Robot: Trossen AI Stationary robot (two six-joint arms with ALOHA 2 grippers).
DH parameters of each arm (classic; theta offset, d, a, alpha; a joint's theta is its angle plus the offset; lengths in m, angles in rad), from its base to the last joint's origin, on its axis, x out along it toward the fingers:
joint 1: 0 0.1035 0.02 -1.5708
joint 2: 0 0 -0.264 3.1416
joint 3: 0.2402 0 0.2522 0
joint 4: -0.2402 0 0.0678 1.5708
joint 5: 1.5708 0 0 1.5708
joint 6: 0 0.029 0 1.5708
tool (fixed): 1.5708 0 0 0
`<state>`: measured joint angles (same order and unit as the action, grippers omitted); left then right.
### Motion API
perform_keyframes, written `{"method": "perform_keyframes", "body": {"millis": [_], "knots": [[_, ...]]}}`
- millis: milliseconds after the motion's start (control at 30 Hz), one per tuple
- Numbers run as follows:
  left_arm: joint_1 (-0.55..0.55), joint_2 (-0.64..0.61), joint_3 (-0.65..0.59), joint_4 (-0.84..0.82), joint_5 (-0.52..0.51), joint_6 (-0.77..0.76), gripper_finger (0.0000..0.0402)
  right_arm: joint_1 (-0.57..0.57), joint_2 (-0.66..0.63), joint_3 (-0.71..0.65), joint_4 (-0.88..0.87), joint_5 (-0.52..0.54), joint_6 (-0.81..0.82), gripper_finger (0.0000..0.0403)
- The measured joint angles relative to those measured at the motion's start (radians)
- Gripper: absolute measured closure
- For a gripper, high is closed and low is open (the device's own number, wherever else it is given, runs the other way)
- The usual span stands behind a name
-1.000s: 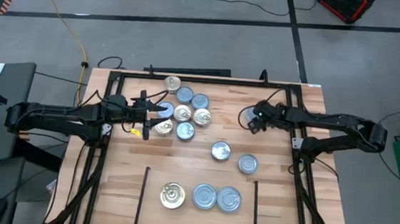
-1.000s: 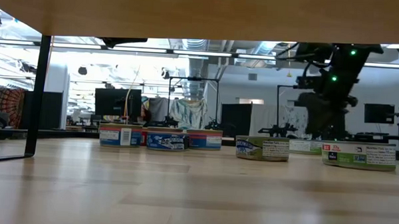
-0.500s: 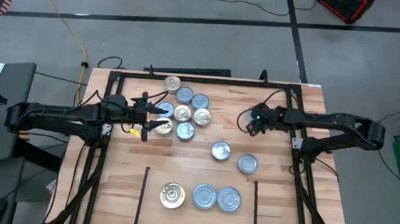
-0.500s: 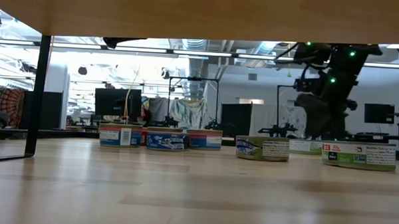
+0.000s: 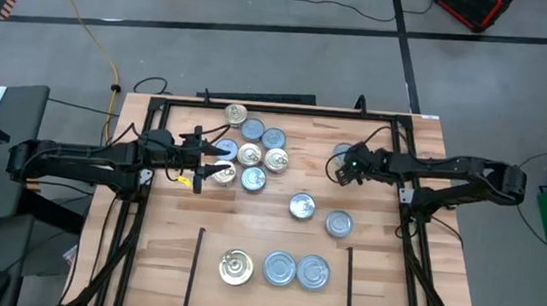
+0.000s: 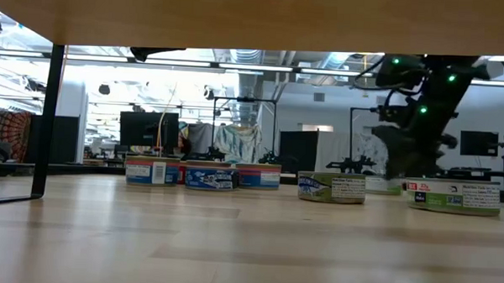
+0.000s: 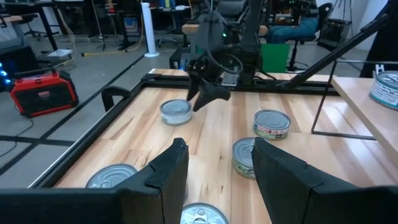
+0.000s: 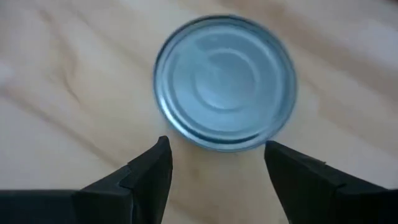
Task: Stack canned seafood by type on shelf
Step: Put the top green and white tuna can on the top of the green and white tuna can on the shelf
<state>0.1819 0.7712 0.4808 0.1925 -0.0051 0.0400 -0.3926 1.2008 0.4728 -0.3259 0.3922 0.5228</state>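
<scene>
The right arm reaches in from the right side of the table [image 5: 381, 279], stretched low toward the middle. Its right claw [image 8: 217, 163] points down, and its two fingers [image 8: 149, 171] are spread with nothing between them. Directly under it lies a single silver-topped tin [image 8: 225, 82], a little ahead of the fingertips and not touched; in the high view this tin [image 5: 344, 153] is mostly hidden by the claw.

The left arm comes in from the left side and lies almost level over the table. The left claw [image 7: 214, 171] is partly spread and holds nothing. It is at the left edge of the cluster of tins [image 5: 254, 150] in the far half of the table, and a gold-topped tin [image 5: 221, 174] lies just beside its fingers.

Between the cluster and the right claw there is bare wood, so the right claw has free room on that side. Two more silver tins [image 5: 301, 207] lie apart, nearer the front. The black frame [image 5: 267, 107] runs along the far edge and both sides of the table.

The shelf [image 5: 200, 284] is at the front edge, marked by thin black lines. Three tins stand in a row on it: one gold-topped [image 5: 236, 266] at the left and two silver-topped [image 5: 280, 268] beside it.
</scene>
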Motion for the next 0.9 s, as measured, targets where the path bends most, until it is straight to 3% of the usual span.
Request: {"method": "perform_keyframes", "body": {"millis": [200,367,467,600,900], "knots": [[0.0,0.0,0.0,0.001,0.0,0.001,0.0233,-0.14,0.091,-0.011,0.229,-0.103,-0.145,0.0123],[0.0,0.0,0.0,0.003,0.0,0.004,0.0233,-0.165,0.231,0.016,0.484,-0.211,-0.269,0.0123],[0.0,0.0,0.0,0.002,0.0,0.002,0.0233,-0.157,0.287,0.075,0.458,-0.213,-0.313,0.0123],[0.0,0.0,0.0,-0.004,0.001,-0.015,0.0233,-0.132,0.277,0.116,0.425,-0.2,-0.322,0.0123],[0.0,0.0,0.0,-0.001,0.0,-0.018,0.0233,-0.087,0.286,0.116,0.505,0.021,-0.348,0.0123]]}}
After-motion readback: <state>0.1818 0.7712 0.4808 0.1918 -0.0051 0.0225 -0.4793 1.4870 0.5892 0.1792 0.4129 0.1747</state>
